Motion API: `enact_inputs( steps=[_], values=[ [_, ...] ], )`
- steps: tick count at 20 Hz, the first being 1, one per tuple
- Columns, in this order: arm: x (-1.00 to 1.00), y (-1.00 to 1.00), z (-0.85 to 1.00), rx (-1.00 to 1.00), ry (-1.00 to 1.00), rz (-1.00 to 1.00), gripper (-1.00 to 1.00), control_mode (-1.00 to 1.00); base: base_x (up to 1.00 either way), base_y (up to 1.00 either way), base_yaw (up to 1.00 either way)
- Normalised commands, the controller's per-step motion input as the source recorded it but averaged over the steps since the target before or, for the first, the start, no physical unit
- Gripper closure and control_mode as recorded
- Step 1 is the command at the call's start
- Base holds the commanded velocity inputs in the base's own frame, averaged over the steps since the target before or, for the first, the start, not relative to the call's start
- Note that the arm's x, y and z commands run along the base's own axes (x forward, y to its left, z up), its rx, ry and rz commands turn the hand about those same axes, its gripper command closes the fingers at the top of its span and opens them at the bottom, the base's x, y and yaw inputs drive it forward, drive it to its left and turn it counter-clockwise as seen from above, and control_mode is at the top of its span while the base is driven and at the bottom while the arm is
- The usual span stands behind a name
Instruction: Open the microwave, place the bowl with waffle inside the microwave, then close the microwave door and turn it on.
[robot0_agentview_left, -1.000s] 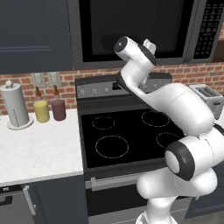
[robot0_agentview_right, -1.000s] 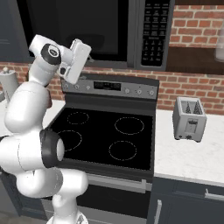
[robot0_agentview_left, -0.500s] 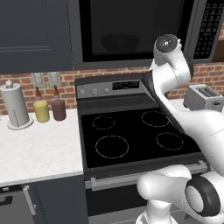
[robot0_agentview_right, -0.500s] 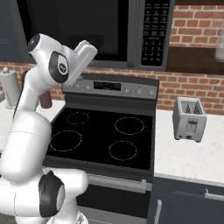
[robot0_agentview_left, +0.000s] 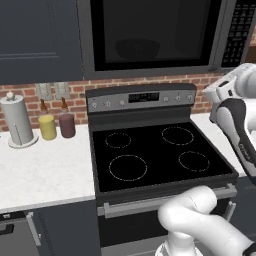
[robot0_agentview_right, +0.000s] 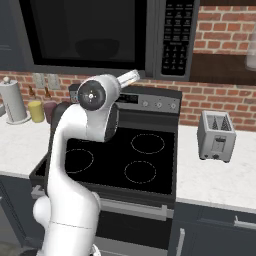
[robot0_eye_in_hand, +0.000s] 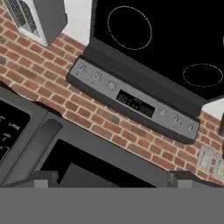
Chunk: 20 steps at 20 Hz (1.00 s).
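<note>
Hand (robot0_eye_in_hand: 112, 181) fingers apart, microwave (robot0_agentview_left: 155, 35) shut above black stove (robot0_agentview_left: 160, 155), brick wall (robot0_agentview_left: 60, 102)

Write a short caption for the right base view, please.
White arm raised over the black stove, closed microwave above, toaster at right.

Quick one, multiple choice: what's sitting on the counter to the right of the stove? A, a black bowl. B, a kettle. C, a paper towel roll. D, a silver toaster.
D: in the right base view a small silver toaster with two slots stands on the white counter just right of the stove.
</note>
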Motion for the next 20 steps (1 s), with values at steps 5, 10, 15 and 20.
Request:
enact_inputs(
  steps=[5,10,15,20],
  values=[
    [-0.31,-0.89,0.66,0.06,-0.55,0.48,-1.00,-1.00,0.00,0.00,0.00],
    [-0.18,-0.23,0.07,0.00,-0.19,0.14,-1.00,-1.00,0.00,0.00,0.00],
    [-0.10,-0.12,0.17,0.27,0.03,-0.24,-1.00,-1.00,0.00,0.00,0.00],
    [0.00,-0.14,0.47,0.51,0.18,-0.45,-1.00,-1.00,0.00,0.00,0.00]
  ],
)
